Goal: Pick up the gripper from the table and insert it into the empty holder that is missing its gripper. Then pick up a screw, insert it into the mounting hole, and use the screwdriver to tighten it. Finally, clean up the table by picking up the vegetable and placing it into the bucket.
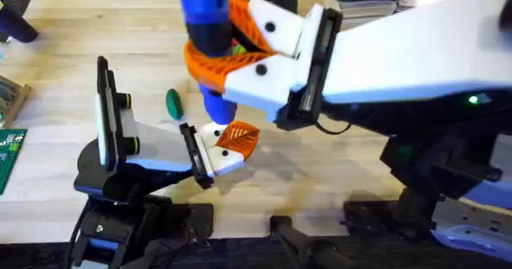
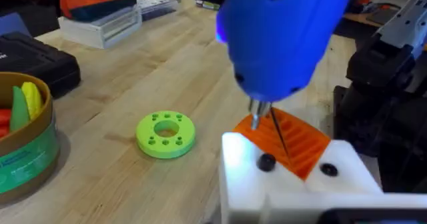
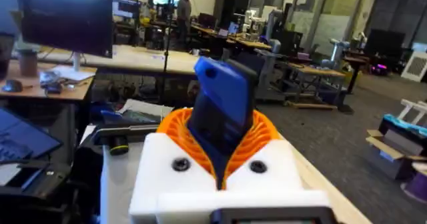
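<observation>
My right gripper (image 1: 216,49) reaches in from the right, shut on the blue screwdriver (image 1: 204,13), which stands upright between its orange pads (image 3: 267,134). The slim metal tip (image 2: 258,115) points down at the orange gripper (image 2: 293,141) seated in the white holder (image 2: 247,177) of my left gripper (image 1: 228,145), which looks shut. A black screw head (image 2: 267,162) sits in the white block just below the tip. The dark green vegetable (image 1: 174,102) lies on the table (image 1: 96,29), left of the screwdriver. In the left wrist view the bucket (image 2: 30,154) holds toy vegetables.
A bright green disc with holes (image 2: 165,134) lies between the bucket and the left gripper. A black case (image 2: 33,61) and a white box (image 2: 100,27) stand farther back. A green circuit board (image 1: 8,153) sits at the table's left edge.
</observation>
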`<state>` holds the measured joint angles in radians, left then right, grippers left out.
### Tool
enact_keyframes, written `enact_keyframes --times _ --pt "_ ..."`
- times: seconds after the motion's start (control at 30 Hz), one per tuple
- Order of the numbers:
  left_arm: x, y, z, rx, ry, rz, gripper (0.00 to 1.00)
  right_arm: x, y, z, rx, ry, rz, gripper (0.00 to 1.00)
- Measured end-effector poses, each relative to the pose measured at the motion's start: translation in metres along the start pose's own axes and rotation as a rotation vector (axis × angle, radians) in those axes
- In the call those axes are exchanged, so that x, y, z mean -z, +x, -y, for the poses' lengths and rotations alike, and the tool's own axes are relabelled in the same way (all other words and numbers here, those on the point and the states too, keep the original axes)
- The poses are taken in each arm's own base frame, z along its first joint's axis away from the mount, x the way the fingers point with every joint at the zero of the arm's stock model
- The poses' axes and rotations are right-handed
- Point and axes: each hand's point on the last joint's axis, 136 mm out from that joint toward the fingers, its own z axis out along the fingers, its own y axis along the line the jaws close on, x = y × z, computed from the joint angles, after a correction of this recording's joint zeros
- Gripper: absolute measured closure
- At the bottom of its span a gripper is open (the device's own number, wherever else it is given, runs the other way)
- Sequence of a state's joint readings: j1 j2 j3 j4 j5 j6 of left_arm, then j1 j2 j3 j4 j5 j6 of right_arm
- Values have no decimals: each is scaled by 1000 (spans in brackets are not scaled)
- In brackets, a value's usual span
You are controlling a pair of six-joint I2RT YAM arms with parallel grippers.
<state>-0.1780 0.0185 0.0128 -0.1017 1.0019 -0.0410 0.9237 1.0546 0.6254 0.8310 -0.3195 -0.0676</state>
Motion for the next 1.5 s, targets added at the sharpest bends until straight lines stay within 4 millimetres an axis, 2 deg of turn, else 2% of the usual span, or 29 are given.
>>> enact_keyframes --times 0.27,0.43,0.63,1.0,1.5 --pt "0 0 0 0 0 0 997 -6 2 -24 101 -64 5 972" --pt "0 0 0 0 0 0 997 -6 1 -24 124 -63 9 972" --pt "0 0 0 0 0 0 997 -6 -10 -28 138 -70 53 972" --pt "0 0 0 0 0 0 997 -6 -11 -31 95 -79 56 972" --pt "0 0 0 0 0 0 997 -9 3 -32 68 -84 12 972"
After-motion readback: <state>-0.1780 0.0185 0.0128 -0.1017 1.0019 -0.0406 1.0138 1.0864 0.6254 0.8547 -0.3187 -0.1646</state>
